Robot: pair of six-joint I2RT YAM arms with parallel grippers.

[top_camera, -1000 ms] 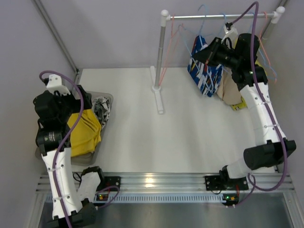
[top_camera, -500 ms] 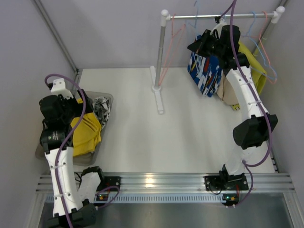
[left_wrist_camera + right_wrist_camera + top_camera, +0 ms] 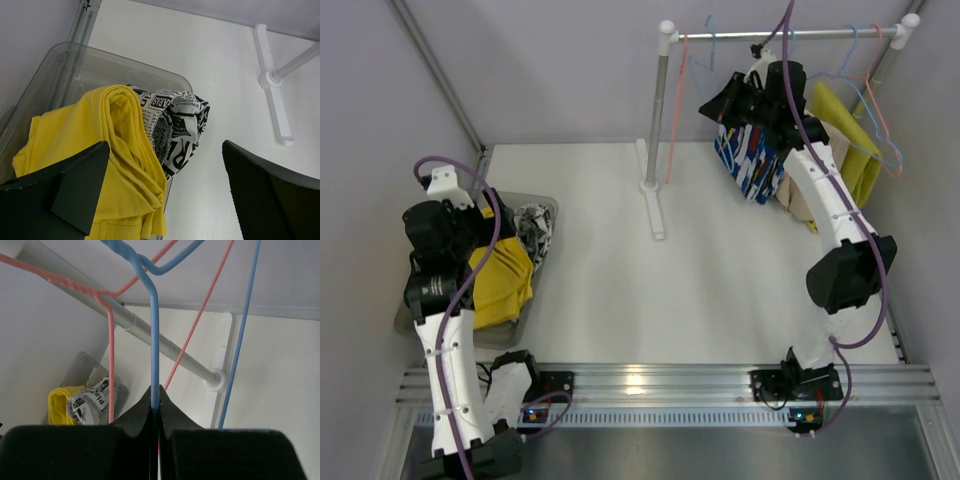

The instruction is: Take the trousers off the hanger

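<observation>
Blue trousers with white and red patches (image 3: 752, 160) hang below the rail (image 3: 820, 34), under my right arm. My right gripper (image 3: 712, 104) (image 3: 155, 396) is shut on the wire of a blue hanger (image 3: 154, 340) (image 3: 711, 28); whether those trousers hang from it is hidden. At the left, bright yellow trousers (image 3: 500, 280) (image 3: 115, 130) and black-and-white print trousers (image 3: 532, 228) (image 3: 175, 120) lie in a clear bin (image 3: 548, 205) (image 3: 100, 55). My left gripper (image 3: 480, 215) (image 3: 165, 165) hovers open above them, holding nothing.
A pink hanger (image 3: 111, 365) (image 3: 675, 110) hangs beside the blue one. An olive-yellow cloth (image 3: 845, 130) and a beige cloth (image 3: 805, 195) hang at the right end of the rail. The rack's post (image 3: 660, 110) and white foot (image 3: 653, 205) (image 3: 272, 100) stand mid-table.
My right gripper has swung left along the rail, carrying the blue hanger wire with it. The left arm sank slightly over the bin and then held still.
</observation>
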